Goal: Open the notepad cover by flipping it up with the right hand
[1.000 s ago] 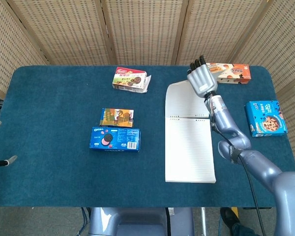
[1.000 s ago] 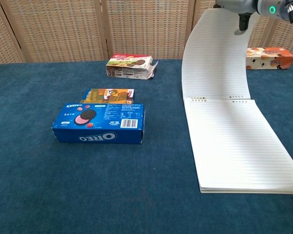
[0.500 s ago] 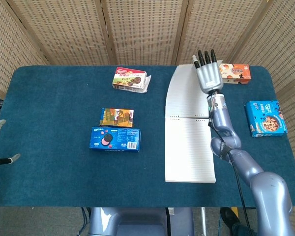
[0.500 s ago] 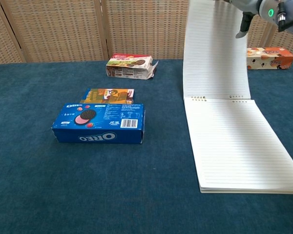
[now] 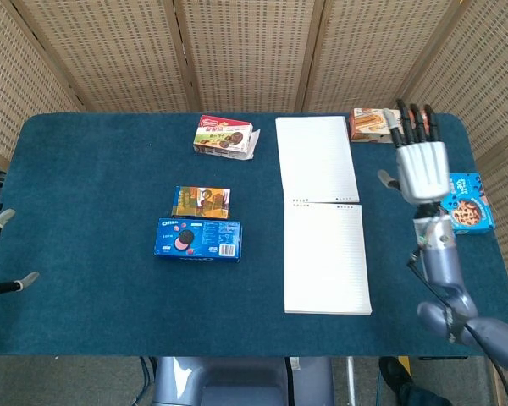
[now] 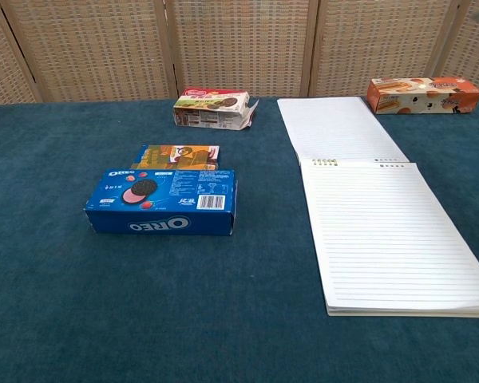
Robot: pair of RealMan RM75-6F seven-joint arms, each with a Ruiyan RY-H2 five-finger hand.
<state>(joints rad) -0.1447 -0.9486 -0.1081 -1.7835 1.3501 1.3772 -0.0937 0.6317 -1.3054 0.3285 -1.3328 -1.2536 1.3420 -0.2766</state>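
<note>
The notepad (image 5: 326,254) (image 6: 383,231) lies open on the blue table, lined page up. Its cover (image 5: 316,158) (image 6: 338,128) lies flat behind the spiral binding, reaching toward the far edge. In the head view my right hand (image 5: 418,165) is raised to the right of the pad, fingers spread and straight, holding nothing and clear of the cover. The chest view does not show it. Of my left hand (image 5: 0,254), only fingertips show at the left edge of the head view, apart and empty.
An orange snack box (image 5: 374,123) (image 6: 421,93) stands to the right of the cover's far right corner. A blue cookie box (image 5: 459,203) lies under my right hand. An Oreo box (image 5: 198,238) (image 6: 164,201), a small orange packet (image 5: 201,201) and a red-topped box (image 5: 223,137) sit mid-table.
The cover went from standing curved under my right hand to lying flat on the table. My right hand let it go and swung right, away from the pad.
</note>
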